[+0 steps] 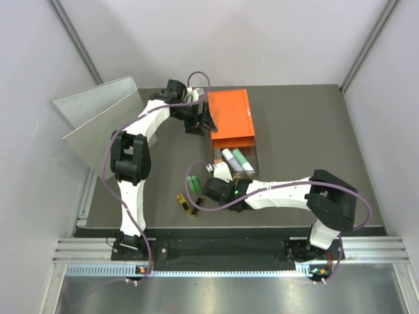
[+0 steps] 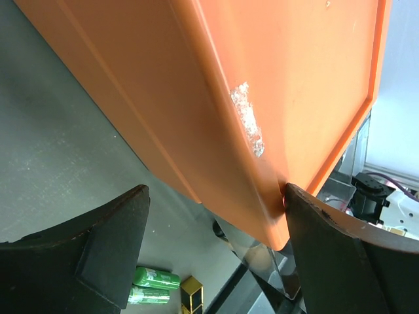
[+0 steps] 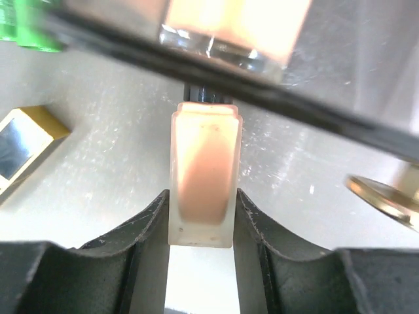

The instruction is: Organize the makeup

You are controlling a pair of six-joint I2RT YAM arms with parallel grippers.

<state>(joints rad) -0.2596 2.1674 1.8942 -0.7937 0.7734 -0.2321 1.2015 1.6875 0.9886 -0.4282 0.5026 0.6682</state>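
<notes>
Near the table's middle, your right gripper [image 3: 203, 210] pinches the peach bottle [image 3: 203, 176] between both fingers, its black cap pointing at the clear drawer [image 1: 251, 167]. The drawer stands pulled out from the near end of the orange box [image 1: 230, 118]. A white stick [image 1: 229, 159] and a green stick [image 1: 241, 159] lie side by side in it.

Farther back, your left gripper [image 1: 201, 123] sits at the box's left edge. Its jaws are spread wide and hold nothing, and the wrist view shows the box's corner against the right finger only.

Left of the bottle, two green tubes [image 1: 194, 183] lie together on the table. Two black-gold cases [image 1: 186, 204] rest just beyond them, nearer your arm bases. One case [image 3: 19, 147] shows beside the right gripper in its wrist view.
</notes>
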